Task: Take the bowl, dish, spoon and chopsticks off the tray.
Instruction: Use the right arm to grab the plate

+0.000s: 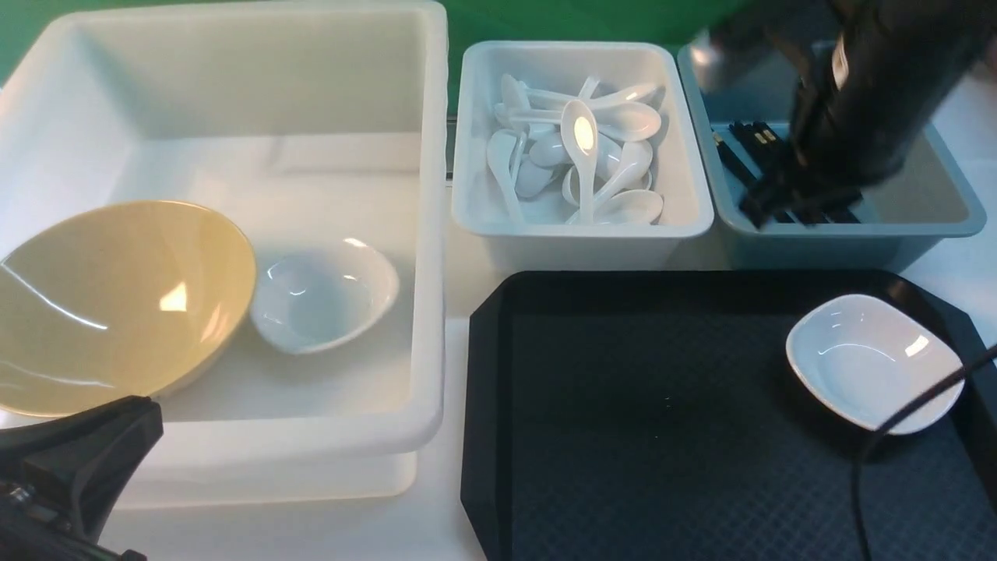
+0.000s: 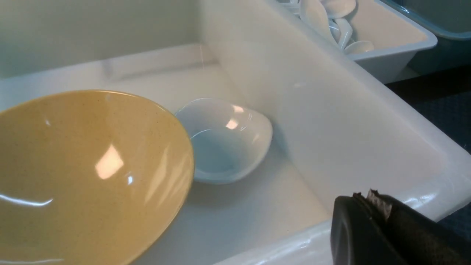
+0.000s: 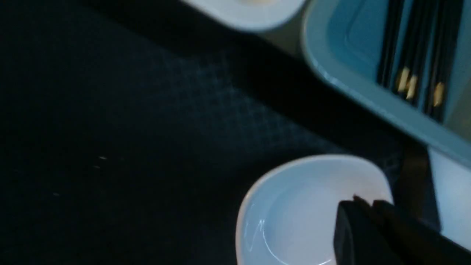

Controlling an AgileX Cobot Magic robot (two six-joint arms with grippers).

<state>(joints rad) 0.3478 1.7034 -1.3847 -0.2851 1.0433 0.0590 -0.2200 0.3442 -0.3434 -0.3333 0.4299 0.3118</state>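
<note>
Dish (image 1: 872, 362): alone on tray (image 1: 623, 436), right side; rounded, no long axis.
Right fingers (image 3: 349, 235): pressed together, empty, over blue bin (image 1: 935, 226); dish lies robotward; nearer arm.
Left fingers (image 2: 349, 228): closed, empty, beside tub (image 1: 420, 312).
Tub: one bowl (image 1: 117, 304), one second dish (image 1: 323, 292).
White bin (image 1: 693, 179): spoons (image 1: 580, 148), roughly ten.
Chopsticks (image 1: 748, 148): blue bin, number unclear.

Robotics lab bench set up like a canteen dish-return stn. Plain green backdrop (image 1: 545, 19) behind a white tabletop (image 1: 273, 534). Sorting containers sit side by side: a big white tub (image 1: 435, 234) w/ a yellow-tan bowl (image 1: 117, 304) and a small white dish (image 1: 323, 296); a white bin (image 1: 469, 156) full of soup spoons (image 1: 580, 148); a grey-blue bin (image 1: 857, 238) w/ black chopsticks (image 1: 736, 152). In front, a black cafeteria tray (image 1: 623, 405) w/ a second white dish (image 1: 872, 362). A blurred black robot arm (image 1: 864, 101) is over the grey-blue bin.
</note>
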